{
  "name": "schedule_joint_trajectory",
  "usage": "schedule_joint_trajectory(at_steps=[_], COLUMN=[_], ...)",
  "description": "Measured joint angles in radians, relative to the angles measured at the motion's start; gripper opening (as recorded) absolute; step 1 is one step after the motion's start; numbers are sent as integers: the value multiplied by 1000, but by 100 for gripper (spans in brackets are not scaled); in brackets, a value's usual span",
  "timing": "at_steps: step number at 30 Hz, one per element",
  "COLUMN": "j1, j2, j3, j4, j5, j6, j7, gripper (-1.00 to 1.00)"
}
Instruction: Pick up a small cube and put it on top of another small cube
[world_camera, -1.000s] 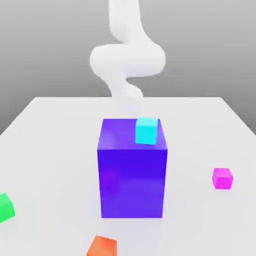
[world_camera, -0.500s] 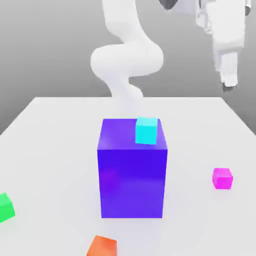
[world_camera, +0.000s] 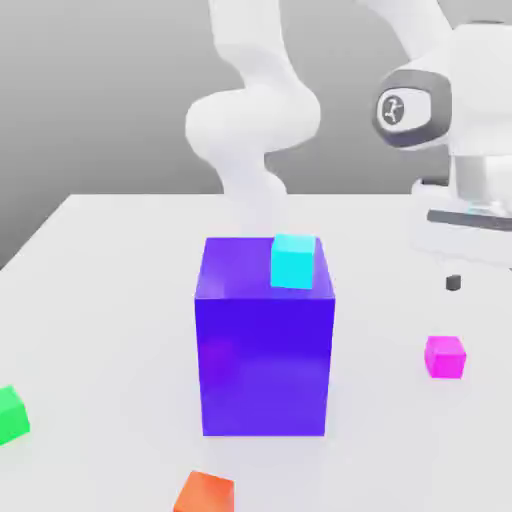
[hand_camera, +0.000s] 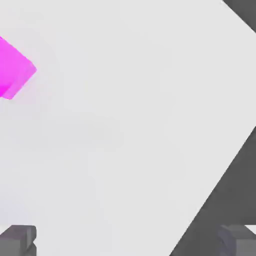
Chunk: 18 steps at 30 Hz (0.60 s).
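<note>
The gripper (hand_camera: 128, 241) hangs wide open and empty — the magenta cube (world_camera: 445, 357) sits below it on the bench (world_camera: 385, 420), apart from it. Bare surface separates that cube from the blue block (world_camera: 265, 365); the bench's edge shows beyond.

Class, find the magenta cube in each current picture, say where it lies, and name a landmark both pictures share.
Exterior view: the magenta cube is toward the right, on the table, to the right of the big blue block.
Hand view: it is partly cut off by the picture's edge.
Shared landmark: the pale tabletop.
</note>
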Motion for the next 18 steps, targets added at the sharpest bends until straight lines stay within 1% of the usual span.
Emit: schedule_joint_trajectory(at_steps=[6,10,13,17,18], j1=[99,139,138,160,166], j2=[102,170,258,401,427], j3=[28,69,78,52,45], j4=[-59,-98,-94,-68,-64], j5=[44,85,89,68,64], j6=[68,112,182,297,318], j7=[-298,-504,-550,-541,-539], gripper=[0,0,0,0,-100])
